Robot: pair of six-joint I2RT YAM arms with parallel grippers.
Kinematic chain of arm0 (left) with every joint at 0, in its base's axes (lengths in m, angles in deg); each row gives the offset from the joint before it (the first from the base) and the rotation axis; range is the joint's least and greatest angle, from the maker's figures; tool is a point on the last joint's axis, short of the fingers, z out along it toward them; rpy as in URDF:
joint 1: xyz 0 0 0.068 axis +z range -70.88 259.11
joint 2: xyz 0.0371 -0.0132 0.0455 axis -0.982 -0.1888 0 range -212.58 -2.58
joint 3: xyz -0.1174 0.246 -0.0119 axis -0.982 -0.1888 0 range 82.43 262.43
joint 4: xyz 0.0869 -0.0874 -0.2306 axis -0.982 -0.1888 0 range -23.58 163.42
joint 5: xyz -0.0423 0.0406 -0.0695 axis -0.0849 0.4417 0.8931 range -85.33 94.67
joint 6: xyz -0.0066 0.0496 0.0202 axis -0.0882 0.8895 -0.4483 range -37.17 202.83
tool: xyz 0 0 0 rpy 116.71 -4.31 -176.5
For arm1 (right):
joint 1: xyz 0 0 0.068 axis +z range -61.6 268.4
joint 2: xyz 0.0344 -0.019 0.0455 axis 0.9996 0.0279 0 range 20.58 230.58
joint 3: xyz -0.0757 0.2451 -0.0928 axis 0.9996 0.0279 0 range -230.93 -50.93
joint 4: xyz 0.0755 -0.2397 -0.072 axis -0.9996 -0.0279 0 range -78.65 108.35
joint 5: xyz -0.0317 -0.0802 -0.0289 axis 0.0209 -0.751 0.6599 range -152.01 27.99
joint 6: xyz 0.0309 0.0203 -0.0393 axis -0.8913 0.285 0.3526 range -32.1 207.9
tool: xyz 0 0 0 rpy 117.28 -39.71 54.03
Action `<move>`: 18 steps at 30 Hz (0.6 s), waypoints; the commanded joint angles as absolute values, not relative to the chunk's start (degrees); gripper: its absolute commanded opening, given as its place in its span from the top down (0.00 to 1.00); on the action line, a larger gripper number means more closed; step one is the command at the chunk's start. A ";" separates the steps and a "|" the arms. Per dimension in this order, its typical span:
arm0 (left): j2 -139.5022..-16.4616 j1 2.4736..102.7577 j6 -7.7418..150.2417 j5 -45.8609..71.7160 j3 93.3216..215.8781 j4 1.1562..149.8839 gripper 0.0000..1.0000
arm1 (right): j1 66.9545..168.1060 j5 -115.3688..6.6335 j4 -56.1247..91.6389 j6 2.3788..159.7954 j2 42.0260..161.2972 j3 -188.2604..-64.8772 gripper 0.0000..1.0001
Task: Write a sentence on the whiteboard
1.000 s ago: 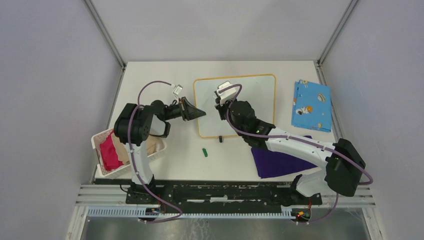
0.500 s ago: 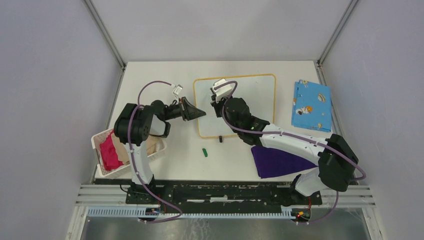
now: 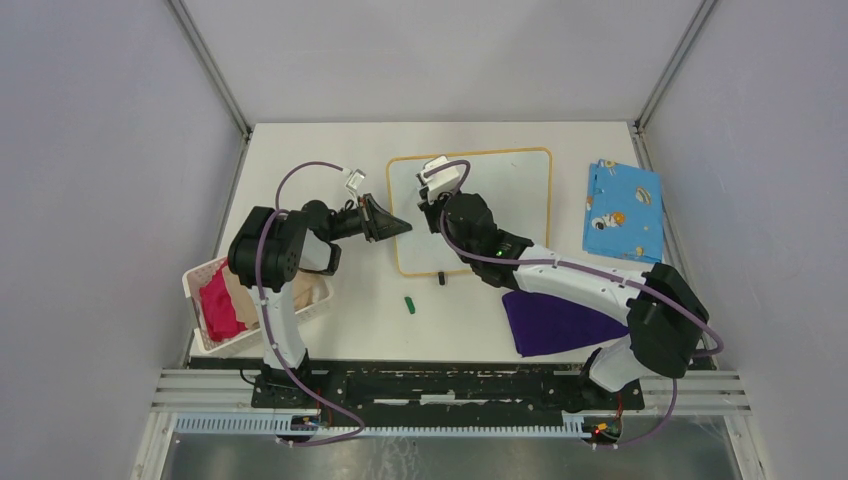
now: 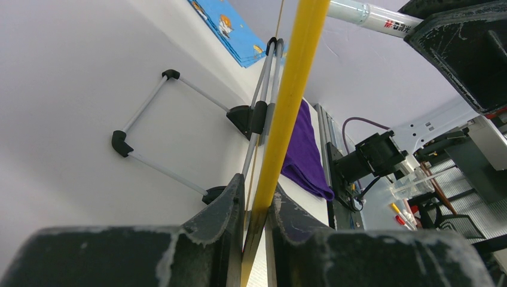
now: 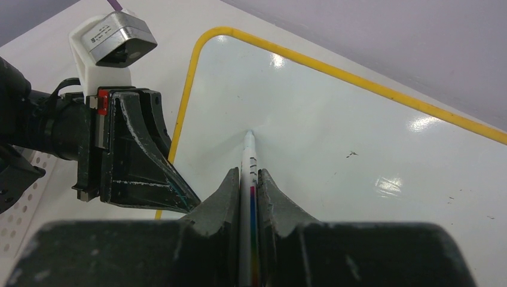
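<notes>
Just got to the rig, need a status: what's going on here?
The left pincer is clamped on the yellow left rim of the whiteboard, steadying it. The right pincer holds a marker, with its tip at the board near the far left corner. No words show on the visible part of the board, only tiny specks, so writing has barely begun at most.

The whiteboard [image 5: 335,119] is glossy and smooth — lamp glare on it — the black fingers [image 5: 222,203] matt and scuffed.

One whiteboard [image 3: 515,190]; one marker [image 5: 248,156]; one basket [image 3: 189,284]; two cloths outside basket (blue patterned cloth [image 3: 623,210], purple cloth [image 3: 550,322]).
</notes>
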State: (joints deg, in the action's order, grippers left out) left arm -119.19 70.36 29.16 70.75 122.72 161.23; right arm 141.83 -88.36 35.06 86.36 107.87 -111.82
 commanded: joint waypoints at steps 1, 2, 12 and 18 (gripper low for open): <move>-118.42 70.33 28.34 70.65 122.86 172.95 0.80 | 141.40 -89.79 37.86 85.54 107.94 -114.20 1.00; -118.42 70.33 28.34 70.75 122.78 172.99 0.80 | 141.31 -89.85 37.85 85.56 107.94 -114.00 1.00; -118.60 70.33 28.25 70.76 122.94 172.97 0.80 | 140.65 -89.62 37.71 85.01 107.24 -111.54 1.00; -118.59 70.33 28.25 70.76 122.88 172.97 0.80 | 140.42 -89.54 37.60 84.98 106.57 -110.38 1.00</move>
State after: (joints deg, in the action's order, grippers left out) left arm -119.19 70.36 29.16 70.75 122.77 161.23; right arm 141.09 -88.62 35.52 85.57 107.91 -111.45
